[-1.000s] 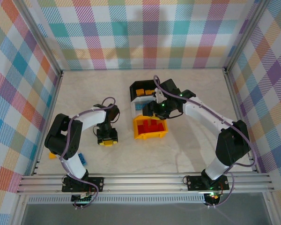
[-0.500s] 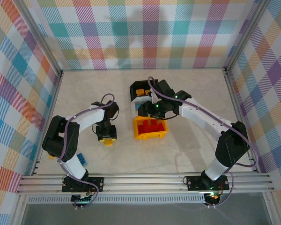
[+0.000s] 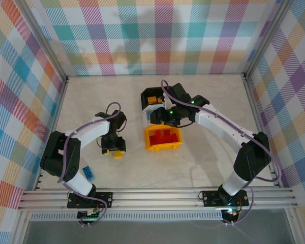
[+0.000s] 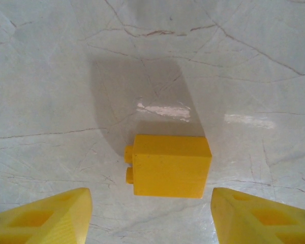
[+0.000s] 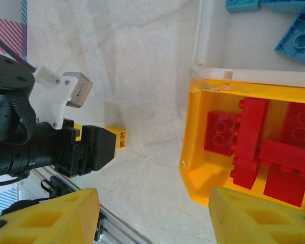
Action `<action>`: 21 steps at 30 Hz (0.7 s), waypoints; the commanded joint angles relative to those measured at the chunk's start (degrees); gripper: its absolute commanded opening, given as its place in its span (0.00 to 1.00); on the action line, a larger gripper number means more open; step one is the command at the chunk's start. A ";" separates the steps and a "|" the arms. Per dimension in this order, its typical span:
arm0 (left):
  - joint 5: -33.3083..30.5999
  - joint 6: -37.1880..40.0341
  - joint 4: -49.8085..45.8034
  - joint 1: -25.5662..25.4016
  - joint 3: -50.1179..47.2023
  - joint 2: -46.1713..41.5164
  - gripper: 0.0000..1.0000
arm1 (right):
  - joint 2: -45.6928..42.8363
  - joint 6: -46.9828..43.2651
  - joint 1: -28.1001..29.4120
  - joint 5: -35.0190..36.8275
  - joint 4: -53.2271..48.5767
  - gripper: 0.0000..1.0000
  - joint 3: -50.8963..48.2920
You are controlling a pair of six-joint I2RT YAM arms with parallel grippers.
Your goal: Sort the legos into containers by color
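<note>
Mostly sorted, I'd say: red bricks (image 5: pixel 249 142) in the yellow bin (image 5: pixel 193 175), blue bricks (image 5: pixel 300 38) in the white bin (image 5: pixel 209 40) by the open, empty right hand (image 5: pixel 152 218); a yellow brick (image 4: pixel 170 165) lies loose between the fingers (image 4: pixel 46 218) of the open left hand (image 4: pixel 152 216)

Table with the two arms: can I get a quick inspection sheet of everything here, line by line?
Surface: pale marbled table, no spills seen.
Job's things: red bricks in yellow bin; blue bricks in white bin; orange piece in black bin; yellow brick and loose blue brick on the table.
Clutter: nothing seen.
Grippers: left gripper open, astride the yellow brick, not touching it; right gripper open, empty, by the yellow bin.
Cables: purple cables run along both arms.
Surroundings: plaid walls, metal frame.
</note>
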 commanded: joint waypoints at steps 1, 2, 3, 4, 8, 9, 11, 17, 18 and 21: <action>-0.16 0.78 0.49 0.51 -1.76 1.26 0.63 | -0.62 -1.81 -0.29 -1.85 -1.81 0.60 0.12; 0.19 1.13 0.75 0.55 -2.05 1.48 0.63 | -0.68 -1.81 -0.29 -1.94 -1.93 0.60 -0.07; 0.49 1.44 1.11 0.46 -2.44 1.68 0.63 | -0.84 -1.68 -0.29 -1.98 -2.03 0.60 -0.28; 0.61 1.75 1.46 0.47 -2.83 1.81 0.63 | -1.13 -1.51 -0.29 -1.94 -1.85 0.60 -0.73; 1.20 2.63 2.57 0.46 -3.76 2.97 0.63 | -1.73 -0.85 -0.29 -2.02 -1.30 0.60 -2.20; 1.37 2.74 3.00 0.46 -3.84 3.36 0.63 | -1.64 -0.68 -0.31 -2.11 -1.16 0.60 -2.36; 1.71 2.96 3.66 0.46 -3.58 4.24 0.63 | -1.46 -0.20 -0.29 -2.33 -0.92 0.60 -2.32; 2.52 3.33 5.07 0.46 -2.70 7.19 0.59 | -1.08 0.47 -0.29 -2.38 -0.95 0.60 -1.53; 2.54 3.27 5.20 0.48 -2.52 7.39 0.56 | -1.11 0.46 -0.30 -2.29 -0.99 0.60 -1.40; 2.64 3.24 5.50 0.46 -2.10 7.85 0.47 | -1.36 0.47 -0.31 -1.86 -1.17 0.60 -1.69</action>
